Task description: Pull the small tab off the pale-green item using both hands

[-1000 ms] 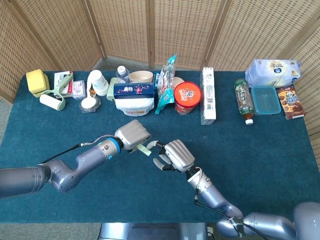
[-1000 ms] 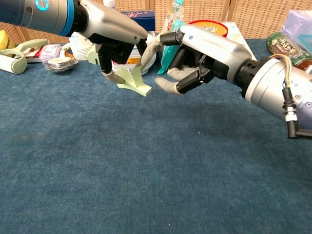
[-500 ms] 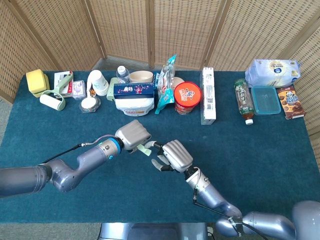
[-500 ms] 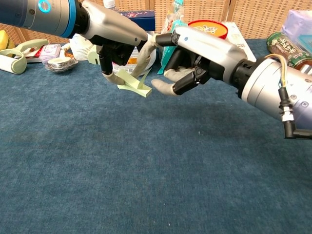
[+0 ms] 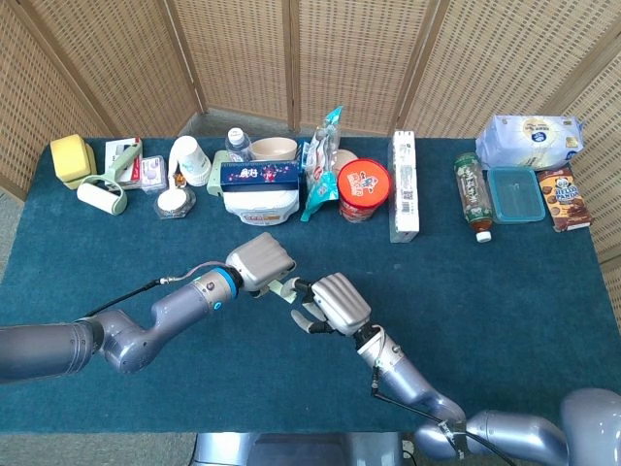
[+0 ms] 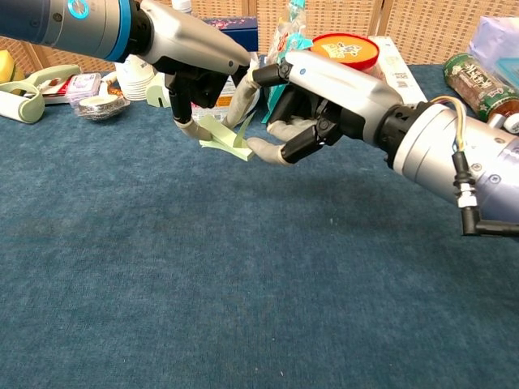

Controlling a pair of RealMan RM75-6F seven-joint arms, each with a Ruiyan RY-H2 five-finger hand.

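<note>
Above the blue table cloth (image 5: 505,291), just below centre in the head view, the pale-green item (image 6: 224,138) is held off the surface by the left hand (image 6: 190,61), its fingers clamped around the item's upper left part. At about three o'clock from it, the right hand (image 6: 312,101) is met: one fingertip (image 6: 242,109) is pressed against the item's raised edge and another finger lies touching its lower right corner. Whether the small tab is actually pinched cannot be told, since the contact is partly hidden. At twelve o'clock, a row of goods is seen along the table's far edge, a red-lidded tub (image 5: 363,189) among them.
</note>
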